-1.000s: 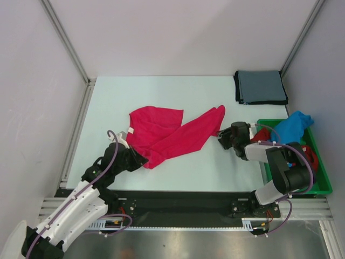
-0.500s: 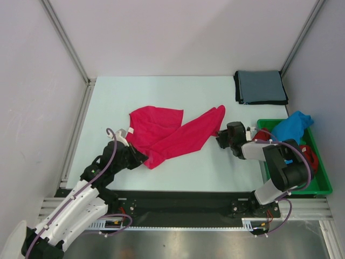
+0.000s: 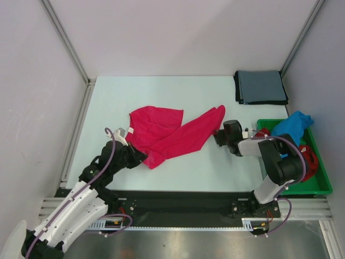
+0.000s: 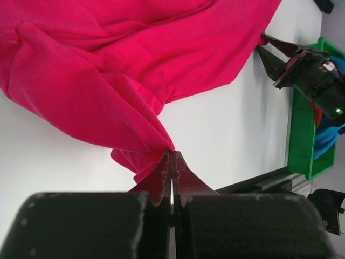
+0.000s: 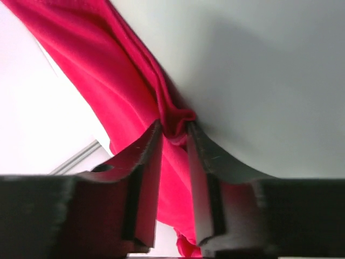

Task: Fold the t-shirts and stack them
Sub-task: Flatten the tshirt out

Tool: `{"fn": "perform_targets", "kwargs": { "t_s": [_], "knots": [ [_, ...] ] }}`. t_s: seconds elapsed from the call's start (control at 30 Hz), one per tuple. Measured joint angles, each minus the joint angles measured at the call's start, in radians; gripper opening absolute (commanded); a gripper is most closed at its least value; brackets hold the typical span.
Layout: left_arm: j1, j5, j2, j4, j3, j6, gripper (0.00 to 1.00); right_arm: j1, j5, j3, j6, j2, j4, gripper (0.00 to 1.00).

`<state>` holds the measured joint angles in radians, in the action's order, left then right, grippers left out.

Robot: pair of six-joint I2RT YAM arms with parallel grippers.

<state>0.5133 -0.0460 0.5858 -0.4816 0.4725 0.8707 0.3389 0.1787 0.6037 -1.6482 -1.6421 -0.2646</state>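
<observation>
Shirt position: the pink-red t-shirt [image 3: 167, 132] lay crumpled and unfolded near the middle of the worktop [image 3: 161, 97]. It fell in two lobes. A broader one sat toward the left, and a long one ran out toward the right edge.

Left side: your left arm [image 3: 81, 199] reached in from the near left corner. Its jaws were closed tight on the shirt's near-left edge. In the left wrist view the two tips met with no gap, and a pinch of the pink-red cloth [image 4: 108, 65] came out from between them.

Right side: your right arm [image 3: 280, 162] was bent back low over the worktop, its jaws at the right tip of the long lobe. In the right wrist view they stood partly apart, astride a bunched fold of the cloth [image 5: 108, 70]. The fold sat between the fingertips [image 5: 152, 135] and met both inner faces. The left wrist view also showed these jaws spread in a V at the cloth's end.

Other shirts:
- The grey-blue t-shirt [image 3: 261, 87] lay folded flat in the far right corner of the worktop.
- The green tray [image 3: 318, 186] stood along the right edge toward the near side.
- The bright blue t-shirt [image 3: 294, 125] was heaped at the tray's far end.
- The darker red t-shirt [image 3: 309, 159] lay bunched in the tray, partly hidden behind your right arm.
</observation>
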Motion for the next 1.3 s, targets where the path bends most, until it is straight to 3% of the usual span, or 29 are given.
{"fn": "perform_targets", "kwargs": {
  "t_s": [0.03,0.07,0.1,0.33,0.43,0.67,0.93,1.17,1.3],
  "knots": [
    [0.000,0.003,-0.003,0.000,0.003,-0.002,0.00,0.000,-0.001,0.002,-0.006,-0.011,-0.009,0.12],
    [0.000,0.009,-0.004,-0.001,0.007,-0.007,0.00,0.000,-0.002,0.002,-0.005,-0.018,-0.018,0.02],
    [0.000,0.013,-0.004,-0.001,0.011,-0.008,0.00,0.000,-0.003,-0.003,-0.014,-0.029,-0.029,0.00],
    [0.000,0.066,0.019,-0.009,0.089,-0.053,0.00,-0.002,-0.005,-0.035,0.047,0.008,-0.040,0.00],
    [0.000,0.106,0.047,-0.013,0.185,-0.096,0.00,0.005,0.021,-0.051,0.161,0.123,0.096,0.00],
    [0.000,0.214,0.156,0.030,0.528,-0.251,0.00,-0.013,0.088,-0.008,0.466,0.559,0.339,0.00],
    [0.000,0.268,0.213,0.054,0.778,-0.386,0.00,-0.108,0.025,0.130,0.705,0.668,0.487,0.00],
    [0.000,0.272,0.256,0.106,0.985,-0.541,0.00,-0.113,-0.017,0.415,0.879,0.673,0.559,0.00],
    [0.000,0.205,0.286,0.160,1.113,-0.638,0.00,-0.114,-0.030,0.631,0.966,0.689,0.555,0.00]
  ]
}}
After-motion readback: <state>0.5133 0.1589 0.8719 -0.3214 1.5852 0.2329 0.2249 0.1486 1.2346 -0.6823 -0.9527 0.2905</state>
